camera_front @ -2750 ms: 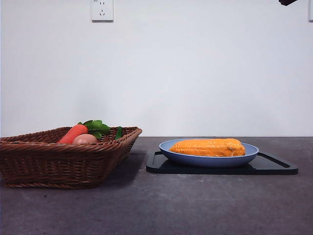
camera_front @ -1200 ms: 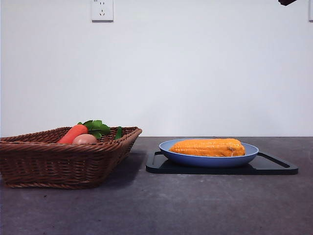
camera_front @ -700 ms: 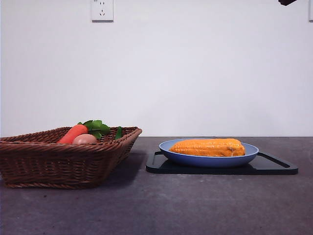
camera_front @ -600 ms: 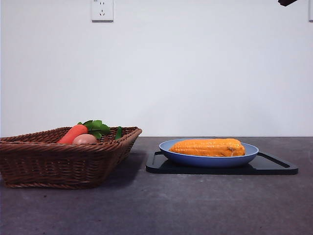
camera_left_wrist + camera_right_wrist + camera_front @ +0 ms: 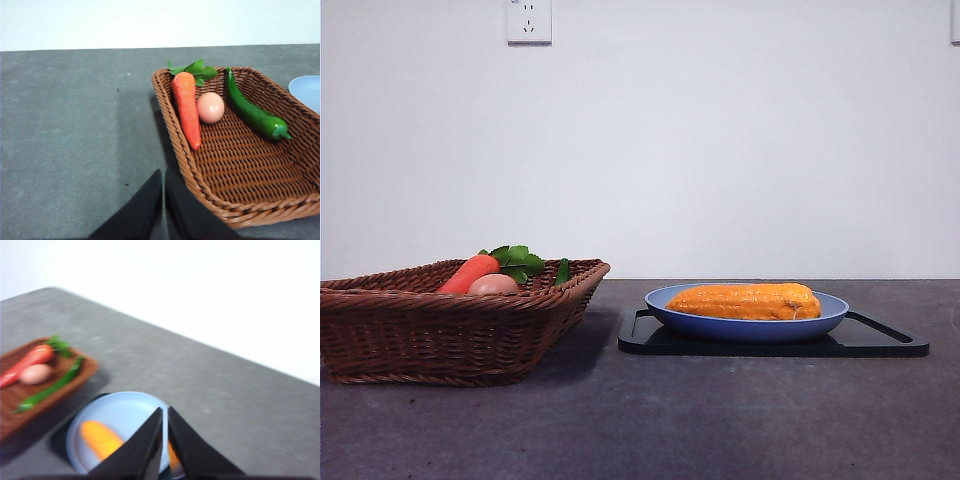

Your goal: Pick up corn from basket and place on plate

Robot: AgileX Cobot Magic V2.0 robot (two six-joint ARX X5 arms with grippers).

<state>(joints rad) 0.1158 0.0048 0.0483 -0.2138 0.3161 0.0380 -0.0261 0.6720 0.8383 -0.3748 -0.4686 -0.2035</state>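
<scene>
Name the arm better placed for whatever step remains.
Neither needs to act: the corn already lies on the plate. If it needs adjusting, right: the right gripper hangs above that plate; the left is beside the basket.

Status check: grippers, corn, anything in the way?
Left gripper shut, empty, beside the basket. Right gripper shut, empty, high above the plate. Corn lies on plate. Nothing in the way.

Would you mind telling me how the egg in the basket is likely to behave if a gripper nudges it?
The egg looks smooth and rounded, so it would probably roll easily. It lies against the carrot, which may block it on that side. The basket floor is woven and ribbed, which might slow it a little.
</scene>
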